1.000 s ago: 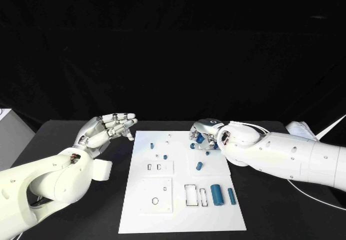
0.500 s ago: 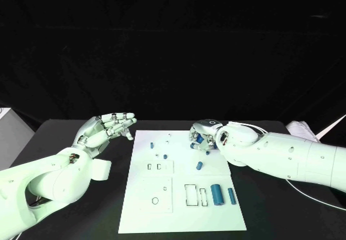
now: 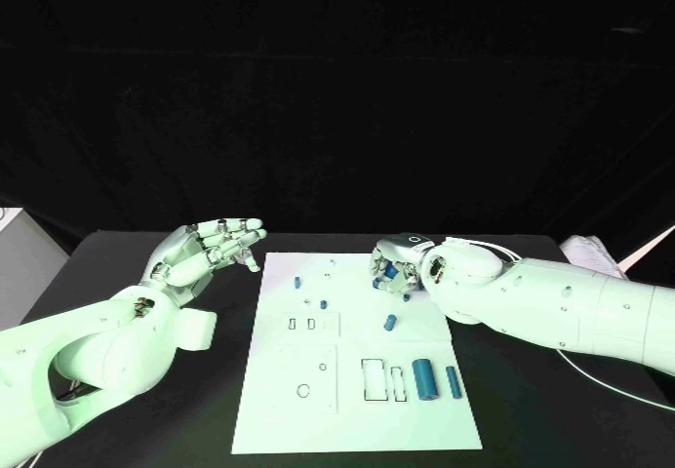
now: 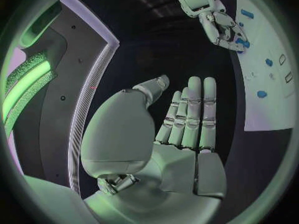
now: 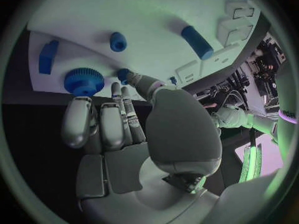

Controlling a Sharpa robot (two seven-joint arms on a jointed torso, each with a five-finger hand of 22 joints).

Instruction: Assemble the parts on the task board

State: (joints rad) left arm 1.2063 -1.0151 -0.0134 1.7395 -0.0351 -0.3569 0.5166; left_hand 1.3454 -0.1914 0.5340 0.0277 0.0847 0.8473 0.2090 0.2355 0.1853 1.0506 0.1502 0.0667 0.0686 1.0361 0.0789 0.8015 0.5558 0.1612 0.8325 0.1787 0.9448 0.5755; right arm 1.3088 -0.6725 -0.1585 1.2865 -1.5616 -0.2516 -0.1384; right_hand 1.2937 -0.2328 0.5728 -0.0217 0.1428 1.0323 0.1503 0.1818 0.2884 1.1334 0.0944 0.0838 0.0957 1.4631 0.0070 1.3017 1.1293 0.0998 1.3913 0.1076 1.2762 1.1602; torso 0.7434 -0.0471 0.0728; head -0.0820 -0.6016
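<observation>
White task board (image 3: 352,390) central on black table (image 3: 535,409), blue parts (image 3: 422,378) lying on it, left hand (image 3: 211,249) raised beside board's far left corner, fingers straight, holding nothing, right hand (image 3: 397,265) at far edge over blue gear (image 5: 82,81), grip cannot be told

Lab: black table (image 3: 541,409), dark backdrop

The task board (image 3: 352,390) lies mid-table (image 3: 127,253), running from near to far. The left hand (image 3: 214,249) hovers just off the board's far-left corner. The right hand (image 3: 397,265) sits over the far-right part, fingertips down by a gear-shaped part (image 5: 82,81). 2 cylinders (image 3: 422,378) lie side by side near-right, beside 2 rectangular slots (image 3: 372,380). A small peg (image 3: 388,322) lies mid-board.
</observation>
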